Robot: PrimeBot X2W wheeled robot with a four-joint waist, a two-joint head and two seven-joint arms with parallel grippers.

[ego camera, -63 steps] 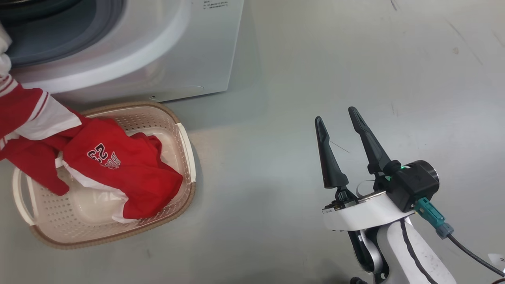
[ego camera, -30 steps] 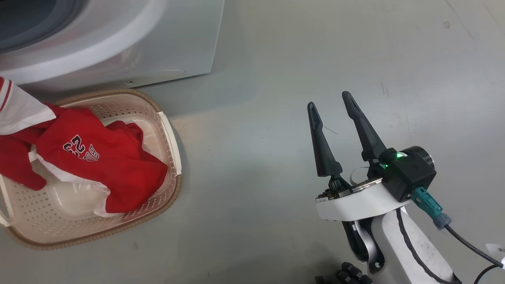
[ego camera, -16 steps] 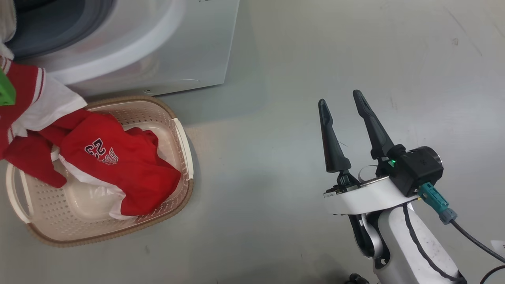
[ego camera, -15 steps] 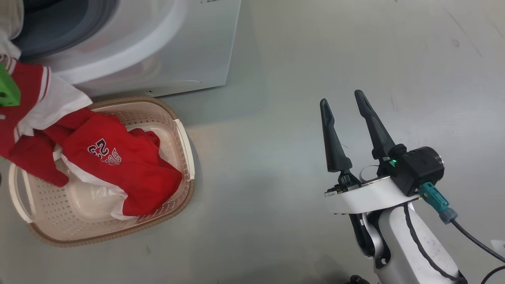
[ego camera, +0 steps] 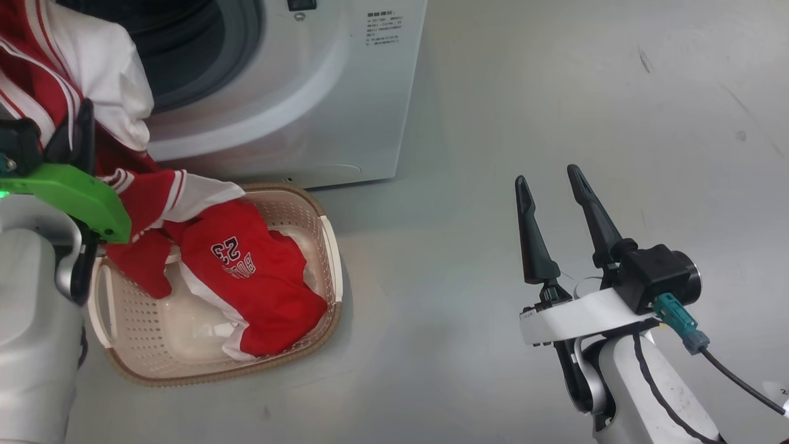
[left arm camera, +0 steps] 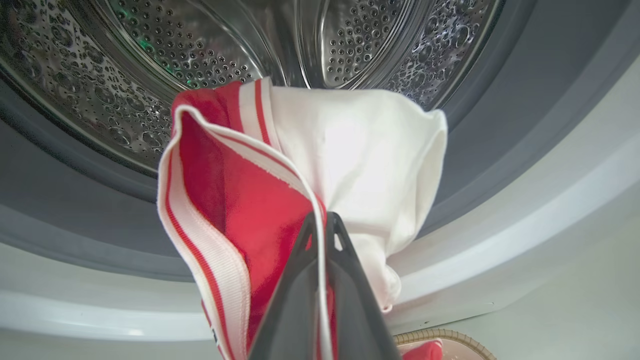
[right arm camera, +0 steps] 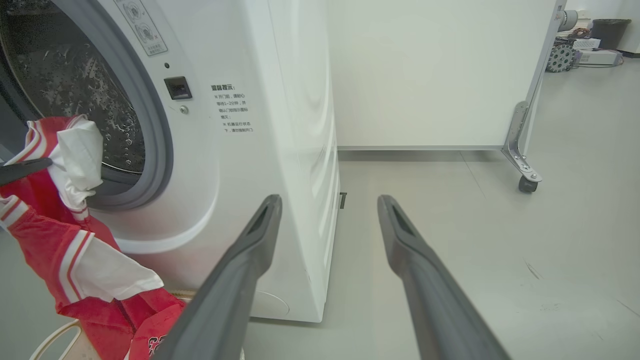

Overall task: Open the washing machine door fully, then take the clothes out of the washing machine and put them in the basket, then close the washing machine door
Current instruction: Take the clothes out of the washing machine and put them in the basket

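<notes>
A: What stands on the grey floor [ego camera: 493, 111]?
B: The white washing machine [ego camera: 345, 92], with the basket [ego camera: 330, 246] just before it.
A: And the clothes [ego camera: 259, 283]?
B: Partly in the basket, partly held up before the washing machine's opening. The left jaws pinch them. The right jaws stand spread, well apart from the basket.

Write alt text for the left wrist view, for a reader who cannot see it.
The left gripper, shut, pinches a fold of the red-and-white jersey before the open washing machine. Behind the cloth lie the perforated steel drum and grey rubber seal; the brown rim of the basket peeks in at the bottom edge.
</notes>
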